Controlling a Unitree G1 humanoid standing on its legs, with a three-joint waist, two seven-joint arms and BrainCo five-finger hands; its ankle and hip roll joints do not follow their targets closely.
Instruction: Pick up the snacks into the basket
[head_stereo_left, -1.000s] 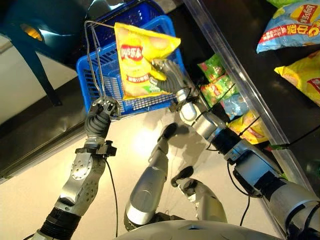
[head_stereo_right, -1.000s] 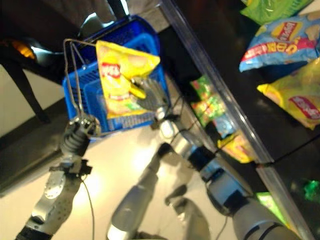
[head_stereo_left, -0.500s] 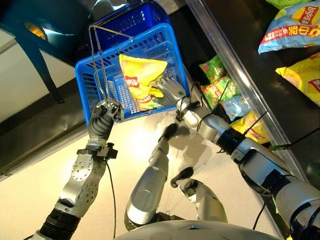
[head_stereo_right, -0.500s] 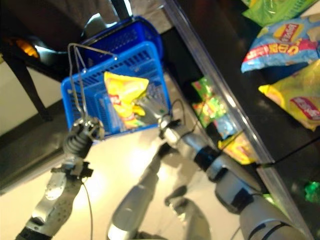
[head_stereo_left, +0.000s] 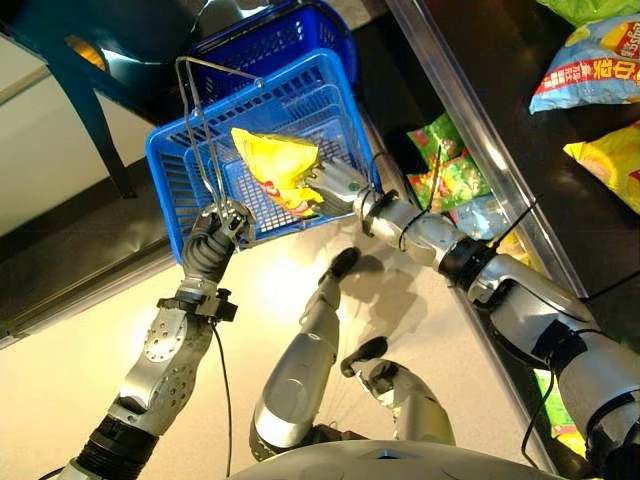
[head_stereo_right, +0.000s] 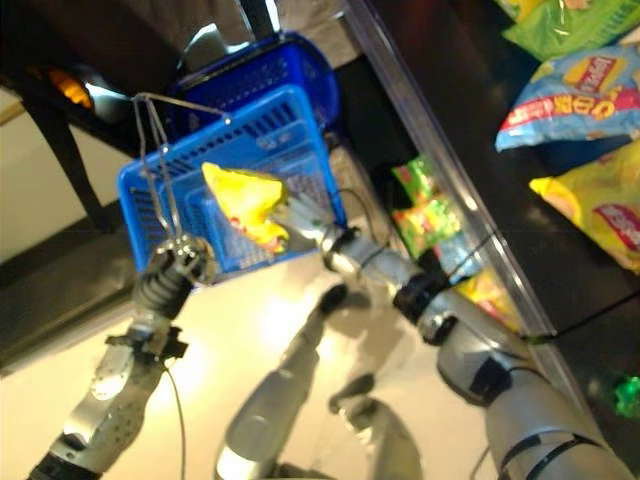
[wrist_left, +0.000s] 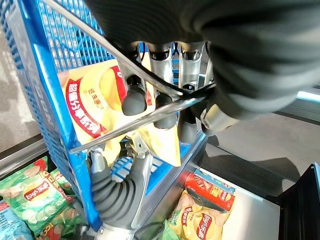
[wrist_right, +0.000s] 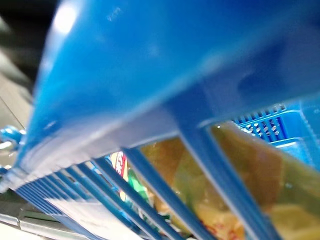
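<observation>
A blue plastic basket (head_stereo_left: 165, 185) hangs from its wire handle (head_stereo_left: 195, 110), and my left hand (head_stereo_left: 210, 240) is shut on that handle; in the left wrist view its fingers (wrist_left: 162, 62) curl round the two wires. A yellow chip bag (head_stereo_left: 275, 160) lies tilted inside the basket. My right hand (head_stereo_left: 335, 183) reaches over the basket's near wall and is shut on the bag's lower edge. From the left wrist view that right hand (wrist_left: 120, 192) shows under the bag (wrist_left: 95, 107). Through the basket's bars (wrist_right: 150, 75) the bag (wrist_right: 240, 170) shows close up.
A second blue basket (head_stereo_left: 285, 35) stands behind the first. To the right runs a metal shelf edge (head_stereo_left: 470, 130), with a blue snack bag (head_stereo_left: 590, 75) and a yellow one (head_stereo_left: 615, 160) above it and green bags (head_stereo_left: 445, 170) below. A dark furniture leg (head_stereo_left: 90, 110) stands at the left.
My right hand has brought the yellow chip bag down from above the basket's rim to inside the basket. The left hand has kept its hold on the handle.
</observation>
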